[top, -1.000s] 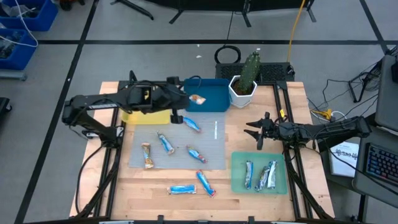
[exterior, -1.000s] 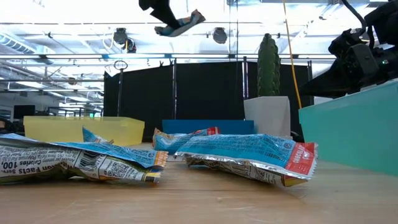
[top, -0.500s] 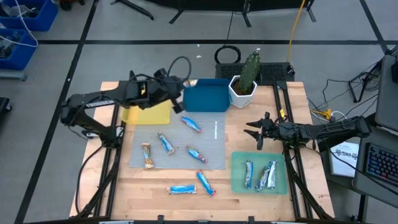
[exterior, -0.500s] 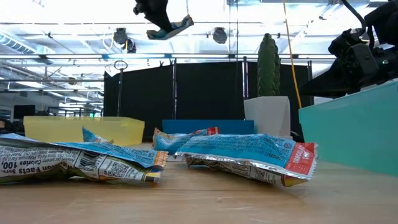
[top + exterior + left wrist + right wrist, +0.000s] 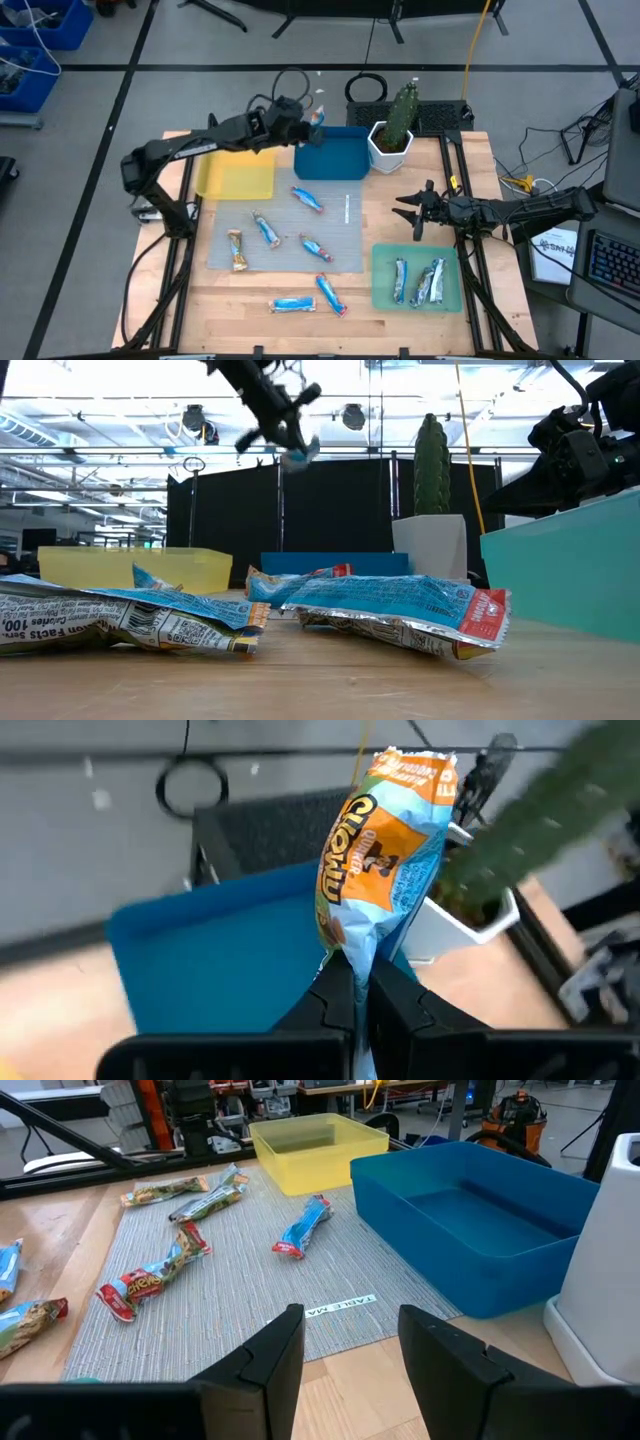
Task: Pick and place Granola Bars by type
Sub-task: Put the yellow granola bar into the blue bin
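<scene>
High view shows your left gripper (image 5: 310,122), fingers clamped on an orange-and-blue granola bar (image 5: 385,870), has swung toward the blue tray's back left corner, ready to drop.

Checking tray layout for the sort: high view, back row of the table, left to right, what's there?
Yellow tray → left gripper, jaws shut on an orange-and-blue granola bar at the blue bin's back left corner → blue bin → white pot with the cactus.
</scene>
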Controlling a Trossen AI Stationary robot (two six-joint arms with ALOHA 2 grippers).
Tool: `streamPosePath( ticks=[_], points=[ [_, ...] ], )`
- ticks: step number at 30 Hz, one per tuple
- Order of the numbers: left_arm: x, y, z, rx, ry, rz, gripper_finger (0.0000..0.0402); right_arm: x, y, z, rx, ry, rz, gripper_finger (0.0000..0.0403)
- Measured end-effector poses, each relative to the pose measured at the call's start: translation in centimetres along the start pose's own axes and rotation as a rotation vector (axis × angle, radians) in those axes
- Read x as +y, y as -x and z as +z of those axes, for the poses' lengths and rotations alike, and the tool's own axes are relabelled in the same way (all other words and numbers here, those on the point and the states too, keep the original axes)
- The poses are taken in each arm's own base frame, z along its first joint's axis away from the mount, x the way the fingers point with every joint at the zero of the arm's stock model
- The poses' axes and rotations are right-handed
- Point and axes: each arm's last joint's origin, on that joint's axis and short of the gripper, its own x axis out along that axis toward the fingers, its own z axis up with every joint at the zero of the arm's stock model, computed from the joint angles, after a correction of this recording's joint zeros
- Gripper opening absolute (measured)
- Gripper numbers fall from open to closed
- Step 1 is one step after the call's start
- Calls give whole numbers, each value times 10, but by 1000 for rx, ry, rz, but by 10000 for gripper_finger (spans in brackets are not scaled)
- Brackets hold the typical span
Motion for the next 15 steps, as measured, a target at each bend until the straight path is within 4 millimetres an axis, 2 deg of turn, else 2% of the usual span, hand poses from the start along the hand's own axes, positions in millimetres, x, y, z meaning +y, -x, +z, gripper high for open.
streamPosePath(
  ticks=[7,15],
  points=[
    [34,-50,4,112,291,50,10,0,0,0,0,0,0,157],
    [61,-87,-4,208,476,138,10,0,0,0,0,0,0,157]
  ],
)
